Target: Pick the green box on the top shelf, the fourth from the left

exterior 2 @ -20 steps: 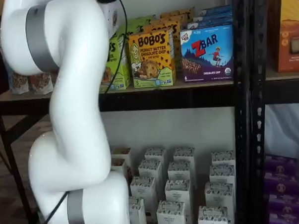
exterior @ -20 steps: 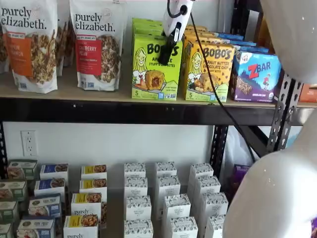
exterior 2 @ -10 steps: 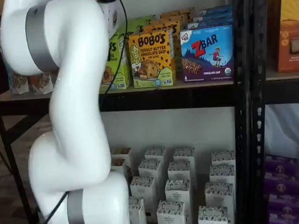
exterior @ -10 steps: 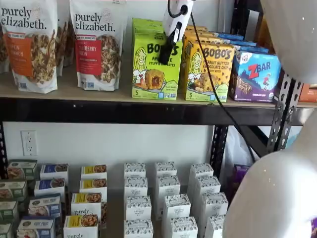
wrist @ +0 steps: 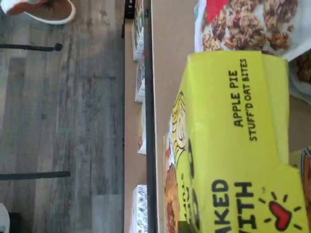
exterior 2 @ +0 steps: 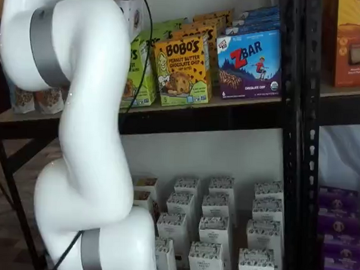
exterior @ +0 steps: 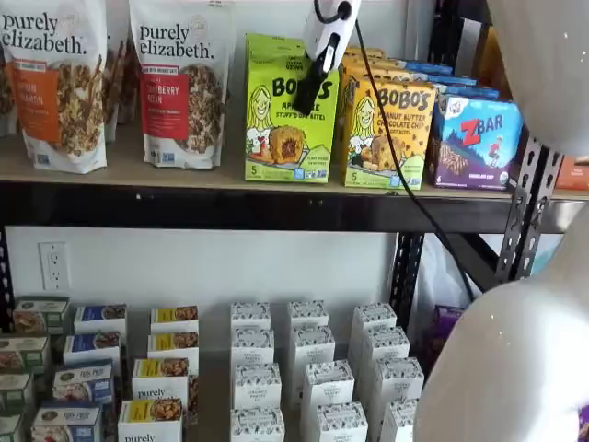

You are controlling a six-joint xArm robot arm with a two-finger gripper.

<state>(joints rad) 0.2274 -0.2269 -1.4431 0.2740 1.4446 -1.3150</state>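
Arm: white, fills foreground in a shelf view; hides most of gripper there.
Gripper: white body, black fingers, side-on in front of green box; fingers closed on green box, at its upper part.
Cable: black, runs down from gripper, across yellow box face.
Green box: in gripper; lime, "BOBO'S Apple Pie Stuff'd Oat Bites"; top leans back, bottom edge at shelf board. Wrist view shows its top panel close below the camera.
Shelf: tan board, black front rail, under gripper.
Yellow box: Bobo's peanut butter, just beside green box, cable side.
ZBar box: blue, next past yellow box.
Granola bags: "purely elizabeth", beside green box on other side from yellow box.
White boxes: small, in rows, lower level, well below gripper.
Floor: grey wood planks, wrist view, far below.
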